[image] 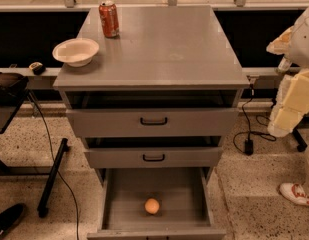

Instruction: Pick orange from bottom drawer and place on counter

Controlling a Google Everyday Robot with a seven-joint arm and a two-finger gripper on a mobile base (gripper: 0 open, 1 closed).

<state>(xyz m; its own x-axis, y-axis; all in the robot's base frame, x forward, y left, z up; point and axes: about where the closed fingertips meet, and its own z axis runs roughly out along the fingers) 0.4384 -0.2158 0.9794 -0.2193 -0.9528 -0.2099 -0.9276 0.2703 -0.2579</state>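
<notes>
The orange [152,206] lies on the grey floor of the open bottom drawer [119,194], near its front middle. The counter [164,49] is the flat grey top of the cabinet. My arm and gripper [286,115] show as pale yellowish-white parts at the right edge, to the right of the cabinet, higher than the top drawer and well away from the orange. Nothing shows in the gripper.
A red soda can [109,19] stands at the counter's back left. A white bowl [75,51] sits at its left edge. The two upper drawers [154,121] are slightly open. A cable [249,134] and a red-white shoe [295,193] are on the floor at right.
</notes>
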